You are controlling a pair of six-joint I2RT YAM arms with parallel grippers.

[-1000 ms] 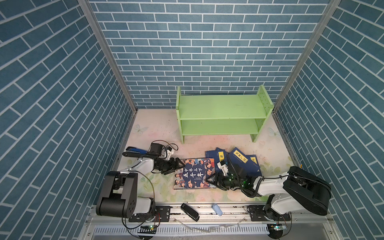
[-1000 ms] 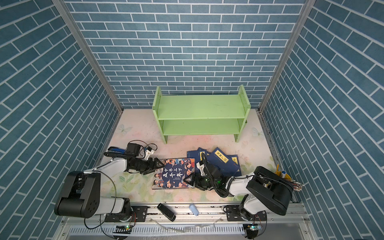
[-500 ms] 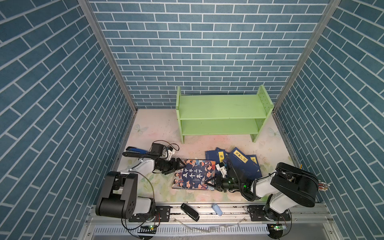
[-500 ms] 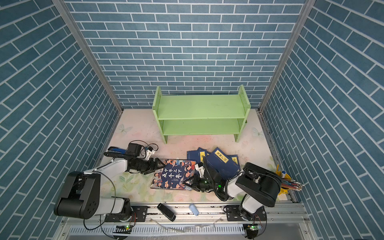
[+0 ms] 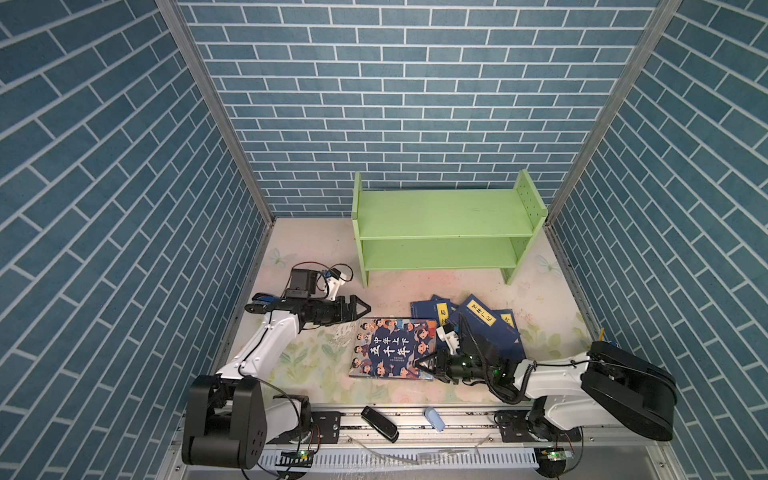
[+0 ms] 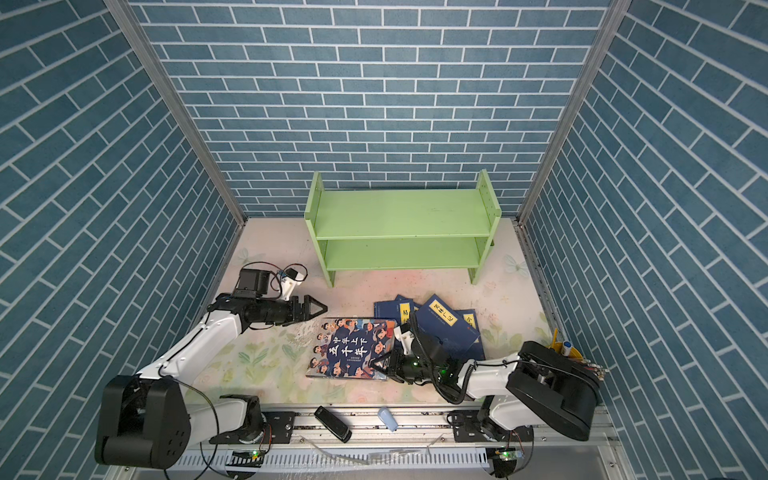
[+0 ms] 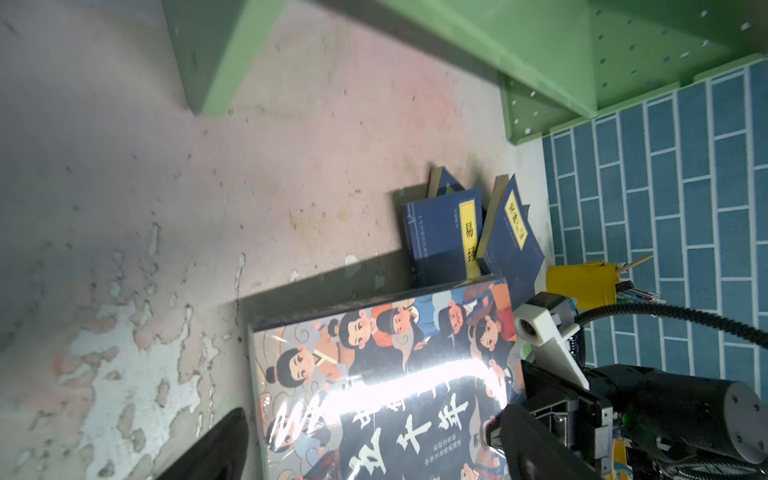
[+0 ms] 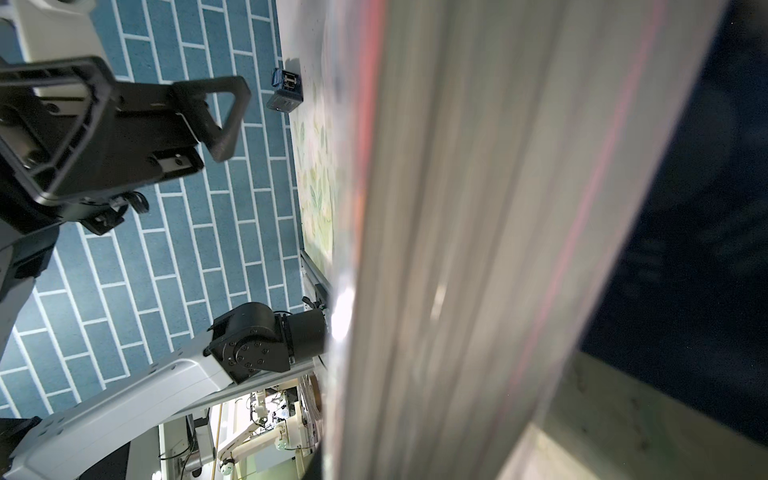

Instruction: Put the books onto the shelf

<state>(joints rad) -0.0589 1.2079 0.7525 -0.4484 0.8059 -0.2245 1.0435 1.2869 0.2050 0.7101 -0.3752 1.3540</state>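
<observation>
The right gripper (image 5: 427,366) clamps only the near right corner of the large glossy book with cartoon figures around a dark blue centre (image 5: 390,349) — so small a bite could slip when lifted. The left gripper (image 5: 360,309), wide open and empty, hovers beside its far left corner; the light green wooden shelf (image 5: 444,210) stands well beyond.

Robot lab test cell: printed brick wall panels (image 5: 415,104), aluminium mounting rail (image 5: 465,422), floral mat (image 5: 307,365) as tabletop
</observation>
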